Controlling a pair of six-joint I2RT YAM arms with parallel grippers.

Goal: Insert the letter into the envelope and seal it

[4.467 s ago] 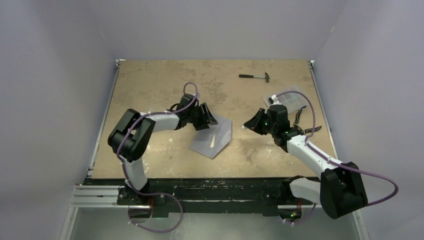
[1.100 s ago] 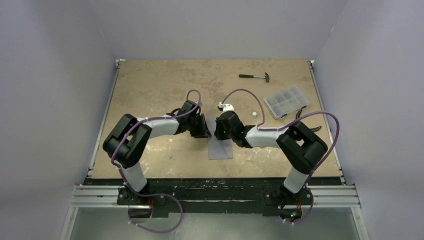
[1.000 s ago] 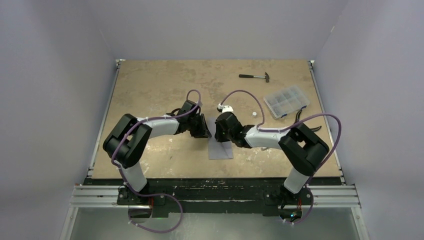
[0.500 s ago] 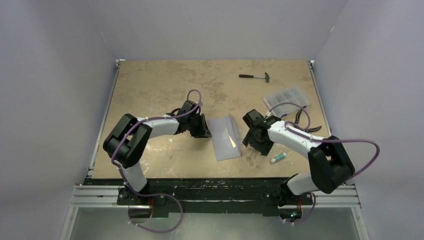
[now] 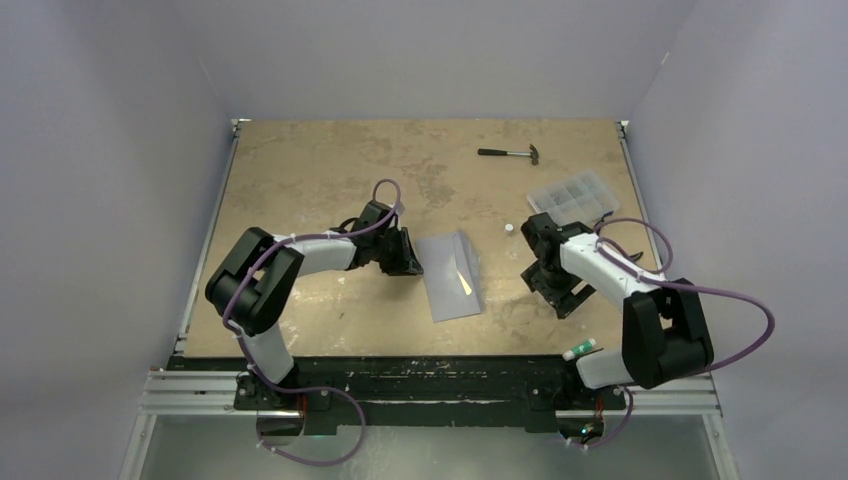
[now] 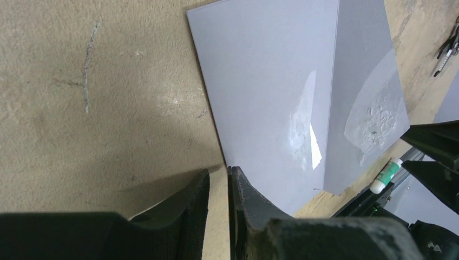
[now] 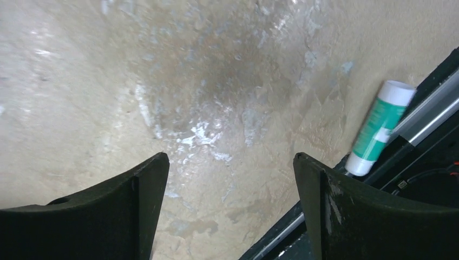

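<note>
The grey-blue envelope (image 5: pixel 452 272) lies flat at mid-table, with shiny wet patches on it in the left wrist view (image 6: pixel 270 81). Of the letter only a thin cream sliver (image 5: pixel 466 282) (image 6: pixel 315 146) shows in a gap in the envelope. My left gripper (image 5: pixel 408 262) (image 6: pixel 219 173) is at the envelope's left edge. Its jaws are closed to a narrow slit with nothing seen between them, and one finger (image 6: pixel 254 200) lies at the middle of that edge. My right gripper (image 5: pixel 562 297) (image 7: pixel 230 162) stands wide open over bare table, well right of the envelope.
A green-and-white glue stick (image 5: pixel 580 349) (image 7: pixel 379 127) lies at the table's front edge beside the black rail. A hammer (image 5: pixel 510 153), a clear compartment box (image 5: pixel 573 197) and a small white cap (image 5: pixel 509 229) sit at the back right.
My right gripper has opened, let go of the glue stick and swung right, away from the envelope. The glue stick has ended up at the front edge. The left arm has moved a little and its jaws have narrowed.
</note>
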